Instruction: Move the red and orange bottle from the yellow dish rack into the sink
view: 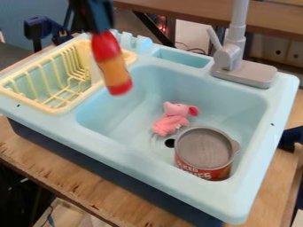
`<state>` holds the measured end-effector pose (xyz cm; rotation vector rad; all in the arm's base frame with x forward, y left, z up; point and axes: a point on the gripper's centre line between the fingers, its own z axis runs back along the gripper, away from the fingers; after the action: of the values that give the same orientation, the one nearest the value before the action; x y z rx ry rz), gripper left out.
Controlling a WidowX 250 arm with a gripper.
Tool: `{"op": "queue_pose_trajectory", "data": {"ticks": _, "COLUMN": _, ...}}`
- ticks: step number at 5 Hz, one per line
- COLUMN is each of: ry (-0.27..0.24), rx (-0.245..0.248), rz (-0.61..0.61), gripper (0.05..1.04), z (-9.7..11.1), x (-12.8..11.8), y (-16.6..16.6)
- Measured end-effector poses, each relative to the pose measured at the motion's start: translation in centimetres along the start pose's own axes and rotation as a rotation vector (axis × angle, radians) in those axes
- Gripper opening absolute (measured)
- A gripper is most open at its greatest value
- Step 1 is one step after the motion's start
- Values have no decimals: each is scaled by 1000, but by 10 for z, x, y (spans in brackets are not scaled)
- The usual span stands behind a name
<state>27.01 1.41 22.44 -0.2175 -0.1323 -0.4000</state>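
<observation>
Red and orange, the bottle (112, 68) hangs from your gripper (102, 32), which is closed around its upper end, above the sink's upper left part, just beside the yellow dish rack (61, 109). Below it and to the right, you have a pink stuffed toy (172, 120) lying in the light blue sink (124, 148), near the dark drain hole (170, 143). Next to the toy stands a metal can (205, 153) with a red label. Behind the basin, you can see a grey faucet (234, 60).
</observation>
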Motion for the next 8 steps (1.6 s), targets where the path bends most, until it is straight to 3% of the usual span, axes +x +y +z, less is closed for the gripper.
{"op": "queue_pose_trajectory", "data": {"ticks": 1, "ry": 52, "rx": -10, "rz": -22, "gripper": 346, "z": -19, "x": 2, "y": -7}}
{"op": "queue_pose_trajectory", "data": {"ticks": 3, "ry": 163, "rx": 117, "rz": 61, "gripper": 346, "z": -38, "x": -8, "y": 3}}
{"op": "queue_pose_trajectory", "data": {"ticks": 4, "ry": 185, "rx": 165, "rz": 59, "gripper": 346, "z": -49, "x": -11, "y": 7}}
{"op": "queue_pose_trajectory", "data": {"ticks": 5, "ry": 180, "rx": 109, "rz": 16, "gripper": 346, "z": -61, "x": -13, "y": 2}}
{"op": "queue_pose_trajectory", "data": {"ticks": 6, "ry": 176, "rx": 90, "rz": 31, "gripper": 346, "z": -65, "x": -17, "y": 6}}
{"op": "queue_pose_trajectory", "data": {"ticks": 7, "ry": 177, "rx": 88, "rz": 49, "gripper": 391, "z": -65, "x": -19, "y": 7}}
{"op": "queue_pose_trajectory", "data": {"ticks": 8, "ry": 176, "rx": 86, "rz": 59, "gripper": 696, "z": -65, "x": -19, "y": 6}}
